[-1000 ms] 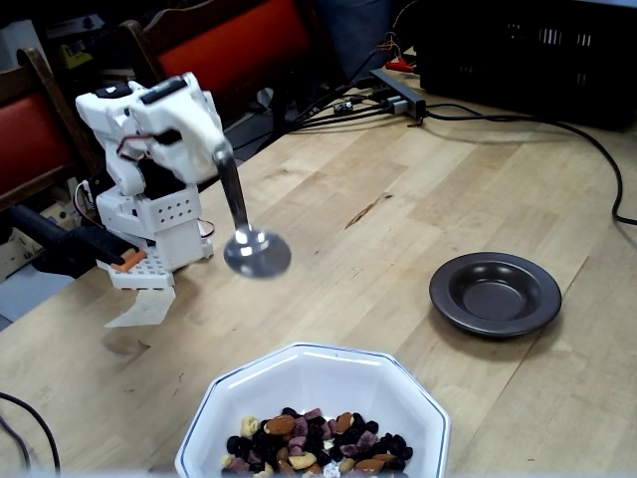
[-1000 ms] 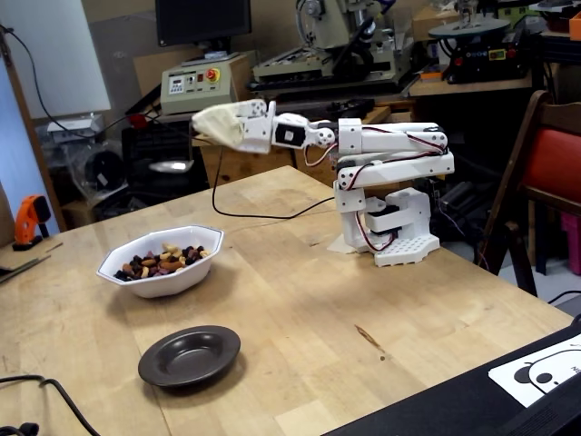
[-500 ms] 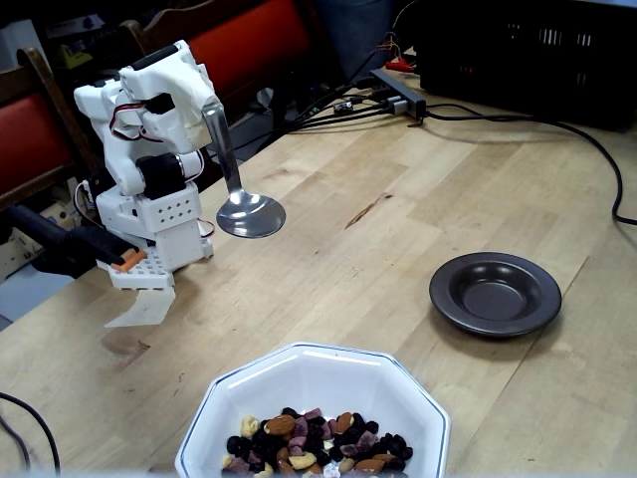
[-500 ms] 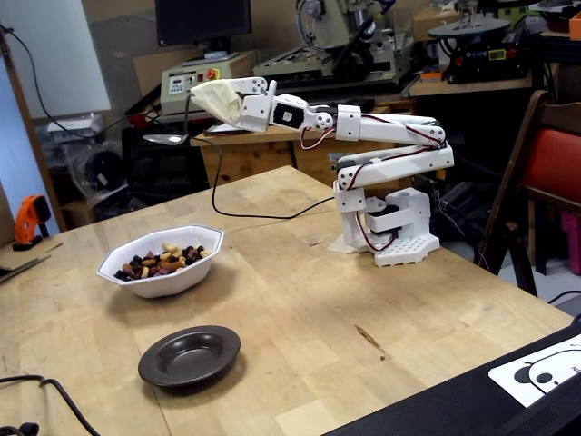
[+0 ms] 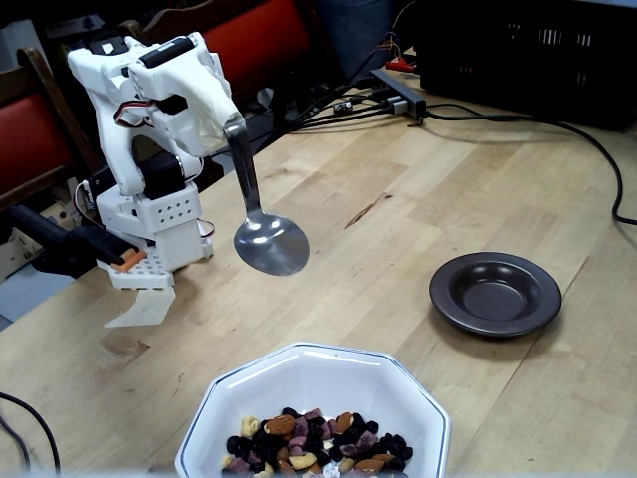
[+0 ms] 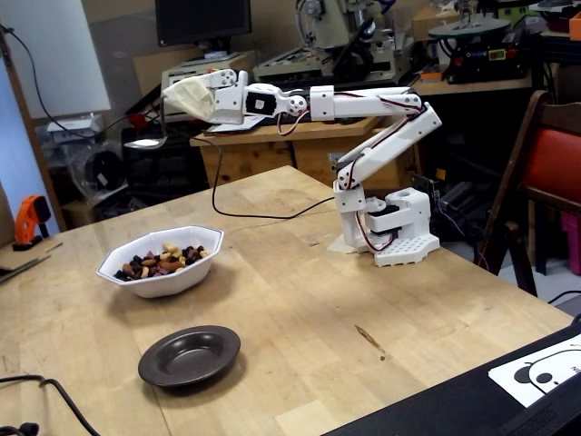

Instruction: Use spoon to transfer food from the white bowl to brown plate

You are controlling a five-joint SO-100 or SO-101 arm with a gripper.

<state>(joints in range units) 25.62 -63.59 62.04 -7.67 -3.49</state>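
On a pale wooden table [image 5: 418, 209] with visible grain and a few dark knots, a white plastic robot arm [image 6: 363, 104] stands on a perforated white base [image 6: 404, 238] and reaches out above the tabletop. Its gripper [image 5: 214, 110] is wrapped in whitish tape or cloth, so the fingers themselves are hidden, but they are closed on the taped end of the spoon [image 5: 267, 239]. The spoon is shiny silver metal, with a thin curved handle and a smooth oval scoop that catches the light. In a fixed view it hangs handle-up with the scoop lowest, clear of the table; whether it carries anything cannot be told. In the other fixed view the scoop [image 6: 145, 143] is high above the table, back beyond the bowl.

The white bowl [image 5: 299, 383] is glossy ceramic, eight-sided, with a thin blue line along its rim. It is larger than the plate and rests on the table, apart from the spoon. Inside lies the food [image 5: 318, 443]: a heap of small pale curved nuts, brown almonds, black raisins and purplish-pink bits.

The brown plate [image 5: 495, 292] is small, round, very dark and glossy, with a wide rim and a shallow centre. It sits near the bowl without touching it. Black cables [image 5: 557, 129] trail across the far table edge.
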